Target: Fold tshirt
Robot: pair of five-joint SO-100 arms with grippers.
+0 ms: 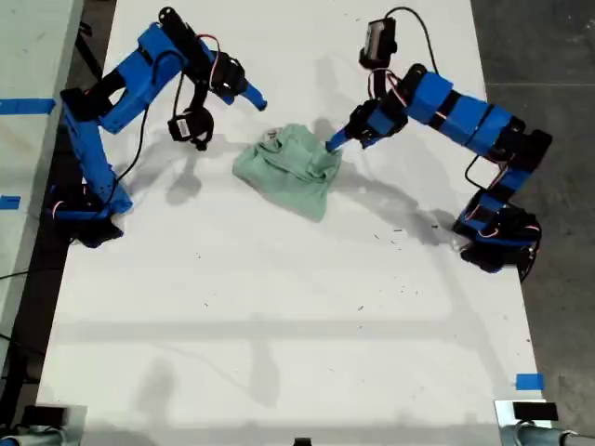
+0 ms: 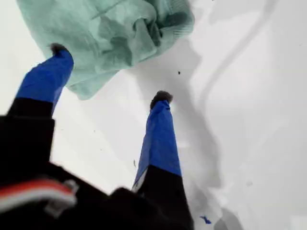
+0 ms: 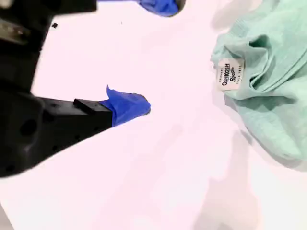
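Tshirt [image 1: 290,170]: pale mint green, bunched into a rumpled heap on the white table [image 1: 279,316], in the far middle part of the exterior view, between the two blue arms. Not flat; folds and creases run across it, and one edge trails toward the near side. In the second wrist view the tshirt [image 3: 268,86] shows a small white neck label [image 3: 229,74] with printed lettering, turned outward at the collar.

My first gripper [image 1: 337,141] is the one on the arm at the exterior view's right. Its tip sits at the edge of the heap on that side. In the first wrist view my first gripper [image 2: 108,72] has its jaws spread wide: one blue finger [image 2: 45,79] lies over the cloth [image 2: 110,33], the other finger [image 2: 160,139] is over bare table beside it. No cloth is pinched between them.

My second gripper [image 1: 256,98] belongs to the arm at the exterior view's left. It hangs above the table near the heap's far side, apart from the cloth. In the second wrist view my second gripper [image 3: 156,57] also stands wide, one finger [image 3: 125,106] over bare table and the other at the frame's edge, holding nothing.

A blue tape mark [image 1: 528,381] lies on the table at the exterior view's near right corner.
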